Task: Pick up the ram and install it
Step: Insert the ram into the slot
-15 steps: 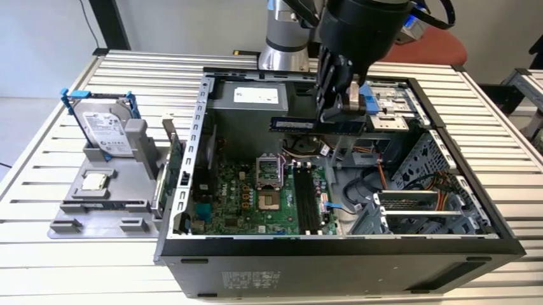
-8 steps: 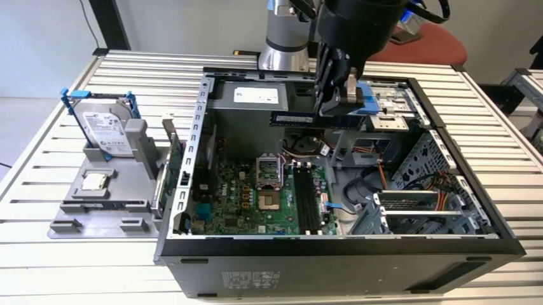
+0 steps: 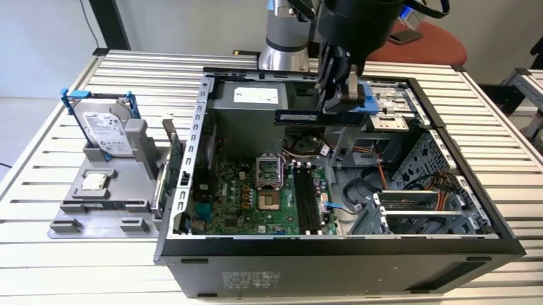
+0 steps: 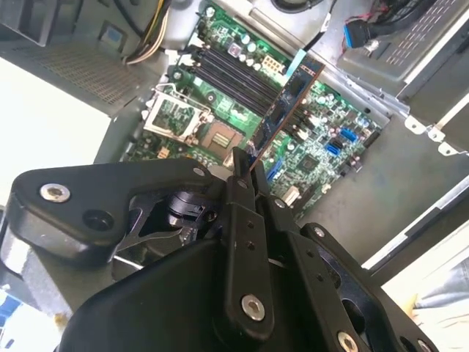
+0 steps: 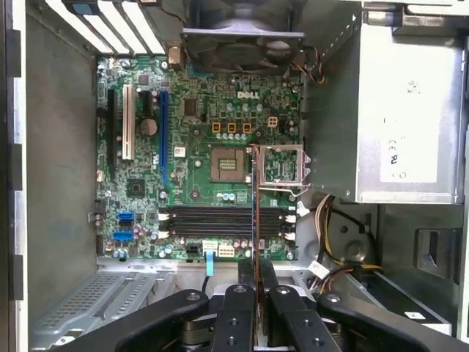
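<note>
The gripper [image 3: 344, 109] pinches the ram [image 3: 297, 117] near its middle, holding it up in the air over the open computer case [image 3: 339, 244]. The ram points across the long slots [image 5: 220, 218], not along them. Pushed down like that, it might jam, bend or slip out.

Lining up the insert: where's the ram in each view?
Exterior view: the ram, level in the gripper, above the open case.
Second wrist view: the ram edge-on over the motherboard.
First wrist view: the ram edge-on across the memory slots.
Shared landmark: the CPU socket.
</note>
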`<state>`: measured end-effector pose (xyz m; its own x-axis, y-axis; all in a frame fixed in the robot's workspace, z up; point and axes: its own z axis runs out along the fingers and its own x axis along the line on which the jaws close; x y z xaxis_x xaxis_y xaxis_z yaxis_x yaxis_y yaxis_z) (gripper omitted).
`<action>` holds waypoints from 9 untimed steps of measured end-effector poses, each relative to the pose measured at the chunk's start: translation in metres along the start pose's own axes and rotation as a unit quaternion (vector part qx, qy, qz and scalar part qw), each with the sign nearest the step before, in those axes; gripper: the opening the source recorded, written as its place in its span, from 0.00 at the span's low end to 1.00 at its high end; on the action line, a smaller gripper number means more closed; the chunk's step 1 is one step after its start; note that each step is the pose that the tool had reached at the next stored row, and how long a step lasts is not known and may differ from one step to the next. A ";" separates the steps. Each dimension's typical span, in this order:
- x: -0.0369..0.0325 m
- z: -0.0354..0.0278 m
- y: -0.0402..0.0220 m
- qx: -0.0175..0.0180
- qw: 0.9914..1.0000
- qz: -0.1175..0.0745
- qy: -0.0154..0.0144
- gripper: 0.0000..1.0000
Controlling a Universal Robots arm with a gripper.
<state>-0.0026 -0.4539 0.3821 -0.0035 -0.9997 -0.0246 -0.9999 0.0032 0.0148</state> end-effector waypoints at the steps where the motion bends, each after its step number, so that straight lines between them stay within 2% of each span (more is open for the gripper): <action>1: -0.0006 0.0000 0.0000 0.002 1.000 0.000 0.000 0.00; 4: -0.0017 0.0000 0.0000 0.005 1.000 0.000 0.000 0.00; 9: -0.0019 0.0001 0.0000 0.005 1.000 0.001 0.000 0.00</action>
<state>-0.0026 -0.4520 0.3820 -0.0054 -0.9997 -0.0247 -1.0000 0.0053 0.0040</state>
